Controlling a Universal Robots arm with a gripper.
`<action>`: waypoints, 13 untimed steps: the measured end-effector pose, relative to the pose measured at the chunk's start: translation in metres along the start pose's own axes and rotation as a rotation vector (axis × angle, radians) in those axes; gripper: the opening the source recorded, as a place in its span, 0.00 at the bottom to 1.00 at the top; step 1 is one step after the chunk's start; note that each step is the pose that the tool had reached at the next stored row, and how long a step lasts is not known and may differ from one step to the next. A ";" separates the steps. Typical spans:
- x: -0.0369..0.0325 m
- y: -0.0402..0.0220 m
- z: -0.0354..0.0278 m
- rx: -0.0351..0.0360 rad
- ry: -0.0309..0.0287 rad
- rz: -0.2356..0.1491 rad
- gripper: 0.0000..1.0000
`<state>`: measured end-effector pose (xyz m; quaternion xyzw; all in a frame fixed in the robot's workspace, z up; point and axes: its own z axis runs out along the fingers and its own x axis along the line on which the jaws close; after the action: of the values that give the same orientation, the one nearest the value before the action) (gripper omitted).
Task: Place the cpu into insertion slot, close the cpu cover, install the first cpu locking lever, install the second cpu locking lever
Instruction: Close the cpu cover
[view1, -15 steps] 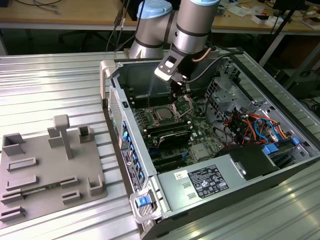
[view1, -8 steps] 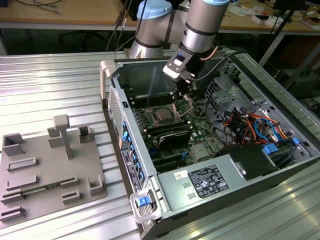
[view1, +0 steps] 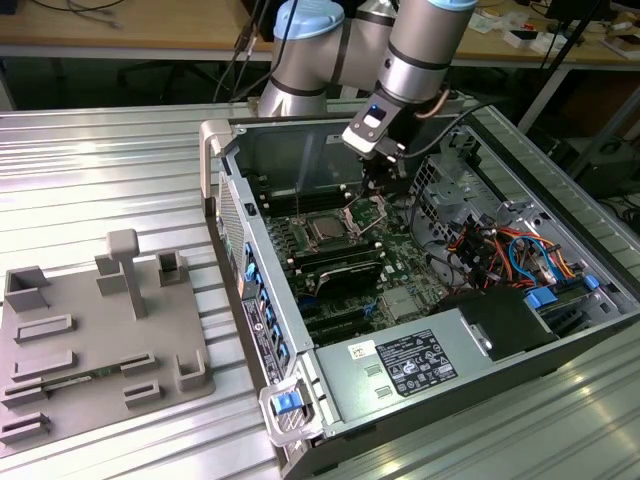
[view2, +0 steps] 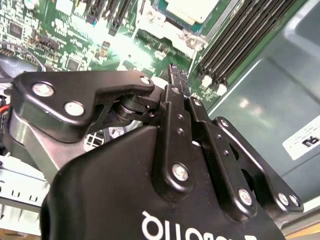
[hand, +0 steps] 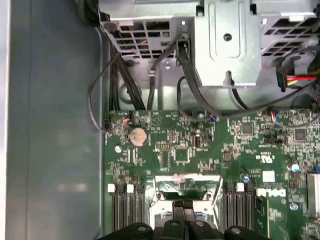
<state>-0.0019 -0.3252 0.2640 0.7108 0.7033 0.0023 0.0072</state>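
Your cpu (view1: 326, 229) sits in the slot (view2: 190, 36), so step one looks done. The cover (view1: 365, 208) stands up, not closed, near your gripper (hand: 183, 206), which is pinched shut. Both levers are left.

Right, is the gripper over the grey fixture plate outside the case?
No: in the exterior view the gripper is inside the open computer case, near the insertion slot.

The exterior view looks down obliquely on the whole computer case (view1: 290, 150). Both wrist views sit close over its motherboard (hand: 170, 150) (view2: 60, 35).
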 end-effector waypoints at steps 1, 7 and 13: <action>0.0009 0.0038 0.0000 0.0029 -0.0001 0.000 0.11; 0.0075 0.0192 0.0002 0.0138 -0.0004 0.000 0.11; 0.0103 0.0392 0.0019 0.0228 -0.0003 0.000 0.11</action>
<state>0.0375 -0.3153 0.2625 0.7108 0.7034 -0.0058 -0.0008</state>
